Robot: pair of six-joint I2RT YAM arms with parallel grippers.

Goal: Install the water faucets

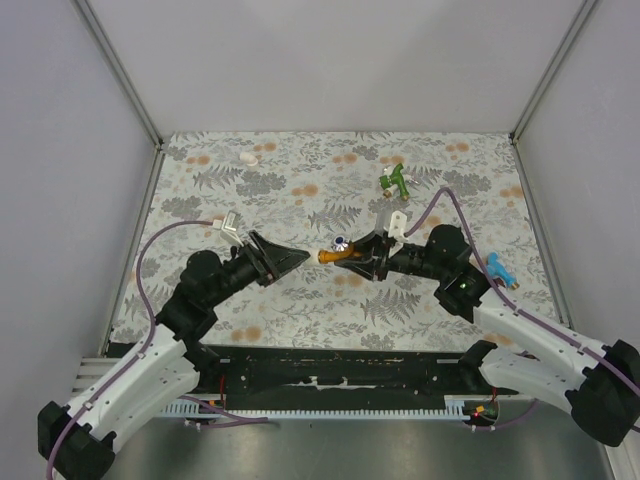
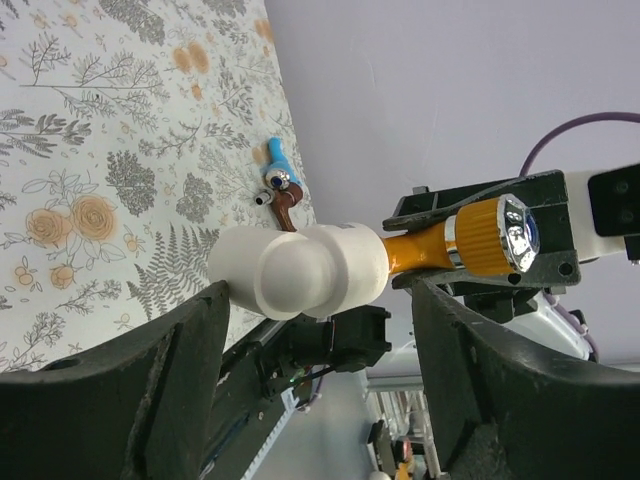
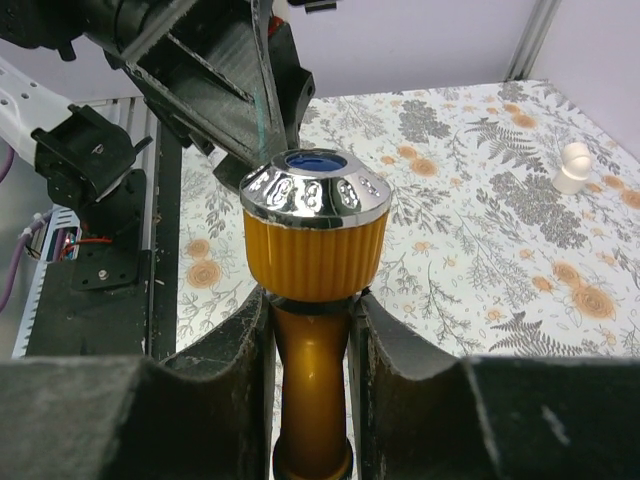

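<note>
Locate the orange faucet (image 1: 330,256), chrome-capped, horizontal above desk (image 1: 300,200) centre; green faucet (image 1: 396,180) at 1 o'clock, blue faucet (image 1: 497,268) at 3 o'clock.

Orange faucet (image 3: 315,260): plastic-looking; neck smooth, semi-gloss; knob ribbed, matt. Cap (image 3: 315,195): chrome-like, mirror gloss, glossy blue centre. White fitting (image 2: 300,272): smooth matt plastic. R fingers (image 3: 225,380) & L fingers (image 2: 150,390): black plastic, matt, fine layer lines, slightly rough. Table cover (image 1: 300,190): matt floral print, paper or cloth, can't tell. Blue faucet (image 2: 275,158): glossy plastic w/ chrome-like end.
</note>
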